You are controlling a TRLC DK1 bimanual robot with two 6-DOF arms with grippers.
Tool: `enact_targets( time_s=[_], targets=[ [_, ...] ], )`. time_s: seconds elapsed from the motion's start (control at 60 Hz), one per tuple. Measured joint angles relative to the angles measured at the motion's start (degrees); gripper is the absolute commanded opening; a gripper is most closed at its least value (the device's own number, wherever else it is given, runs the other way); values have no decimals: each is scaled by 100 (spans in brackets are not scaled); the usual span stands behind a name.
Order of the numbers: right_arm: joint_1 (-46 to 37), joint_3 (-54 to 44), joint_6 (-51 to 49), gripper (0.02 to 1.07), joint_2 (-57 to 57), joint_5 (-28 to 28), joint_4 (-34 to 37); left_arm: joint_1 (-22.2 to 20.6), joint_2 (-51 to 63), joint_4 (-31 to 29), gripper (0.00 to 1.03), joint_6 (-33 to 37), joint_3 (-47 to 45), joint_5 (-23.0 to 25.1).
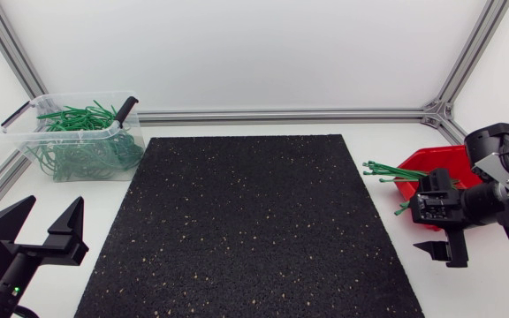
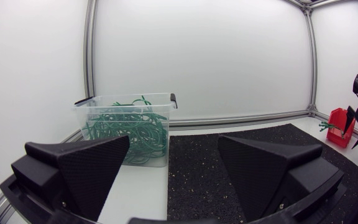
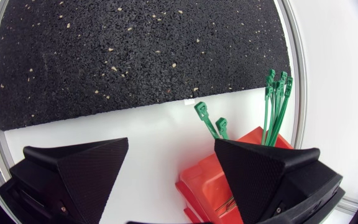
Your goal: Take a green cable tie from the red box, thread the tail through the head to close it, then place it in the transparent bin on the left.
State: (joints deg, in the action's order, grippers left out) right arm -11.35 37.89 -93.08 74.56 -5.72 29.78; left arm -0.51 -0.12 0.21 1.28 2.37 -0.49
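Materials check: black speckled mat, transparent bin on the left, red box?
Black speckled mat: looks like granulated rubber, matte, grainy with pale flecks. Transparent bin: likely rigid plastic, glossy; green cable ties show through its walls. Red box: probably moulded plastic, smooth, uniform colour.

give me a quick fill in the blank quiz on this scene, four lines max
1. The transparent bin holds a heap of ____ cable ties.
2. The right gripper hangs over the ____ box, holding nothing.
3. The speckled mat in the middle of the table is ____ in colour.
4. The left gripper rests with its jaws ____, like the right one.

Missing words: green; red; black; open
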Motion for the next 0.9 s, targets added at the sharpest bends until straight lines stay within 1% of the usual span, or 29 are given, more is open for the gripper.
enact_targets(
  time_s=[0.267,0.633,0.9],
  targets=[
    [9,-35,2,103,79,4,-173,0,0,-2,99,0,2,0],
    [195,199,7,103,179,2,-170,0,0,-2,99,0,2,0],
    [195,529,26,103,664,7,-175,-44,0,-2,99,0,2,0]
  ],
)
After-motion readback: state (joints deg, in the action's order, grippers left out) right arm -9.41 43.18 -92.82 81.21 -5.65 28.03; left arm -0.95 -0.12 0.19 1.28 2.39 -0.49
